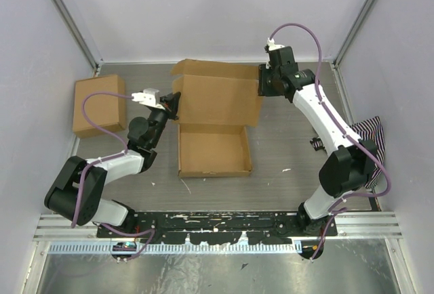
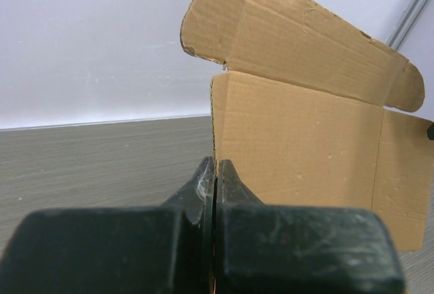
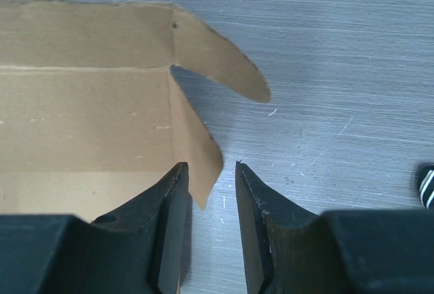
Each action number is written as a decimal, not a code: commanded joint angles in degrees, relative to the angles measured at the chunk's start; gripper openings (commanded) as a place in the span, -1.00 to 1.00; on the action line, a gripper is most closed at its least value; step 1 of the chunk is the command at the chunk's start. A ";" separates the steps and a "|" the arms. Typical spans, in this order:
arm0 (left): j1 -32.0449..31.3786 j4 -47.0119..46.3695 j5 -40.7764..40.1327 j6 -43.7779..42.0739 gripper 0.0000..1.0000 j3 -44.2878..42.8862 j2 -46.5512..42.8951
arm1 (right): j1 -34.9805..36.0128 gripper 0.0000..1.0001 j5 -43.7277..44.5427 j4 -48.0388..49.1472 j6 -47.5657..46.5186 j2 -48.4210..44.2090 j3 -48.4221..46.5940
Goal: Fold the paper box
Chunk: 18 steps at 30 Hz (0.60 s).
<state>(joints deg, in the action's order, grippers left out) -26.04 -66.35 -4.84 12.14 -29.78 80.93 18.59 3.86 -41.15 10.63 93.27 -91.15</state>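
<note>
The box (image 1: 213,150) lies mid-worktop (image 1: 285,165). Its near half is already a shallow tray, and its lid (image 1: 217,101) stands raised behind it with the tuck flap (image 1: 203,69) on top. The step in hand looks like turning in the lid's side flaps before the lid comes down.

The right end effector (image 3: 211,172) is released, its jaws apart. It sits at the lid's right edge with the tip of the side flap (image 3: 196,148) reaching into the gap, close to the left finger. To do this well, it should take the flap deeper than the tip. It should then bend the flap inward along its crease rather than drag it, so the cardboard folds square and the lid does not twist.

The left end effector (image 2: 215,172) is clenched, fingers pressed together. It sits against the lid's left edge, which rises just past the fingertips in the wrist view. Whether any cardboard is nipped between them I cannot tell. It serves best as a brace, kept low and steady, so the lid stays upright while the other side is worked.

The main risk, as I judge it, is the light tray sliding on the worktop if either side pushes sideways.
</note>
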 commanded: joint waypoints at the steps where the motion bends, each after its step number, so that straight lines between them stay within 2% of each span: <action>1: -0.13 -4.42 -0.30 -0.80 -1.00 0.34 -0.38 | -0.86 -0.21 1.76 3.93 -0.23 -1.53 -0.52; 5: -0.06 -4.41 -0.19 -0.84 -1.00 0.49 -0.37 | -1.04 -0.23 0.79 4.81 0.09 -1.00 -0.47; 14: -0.08 -4.67 1.18 -0.41 -1.00 0.17 0.10 | -1.09 -0.24 -7.90 6.60 -0.44 3.01 -2.34; 18: -0.07 -4.62 1.57 -0.44 -1.00 0.10 0.17 | -1.06 -0.34 -8.95 5.95 -0.07 4.98 -2.98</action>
<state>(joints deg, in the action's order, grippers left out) -26.04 -66.78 -3.99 12.10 -29.78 80.95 17.50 -2.24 -36.97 10.68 96.92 -91.50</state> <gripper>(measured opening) 0.013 0.362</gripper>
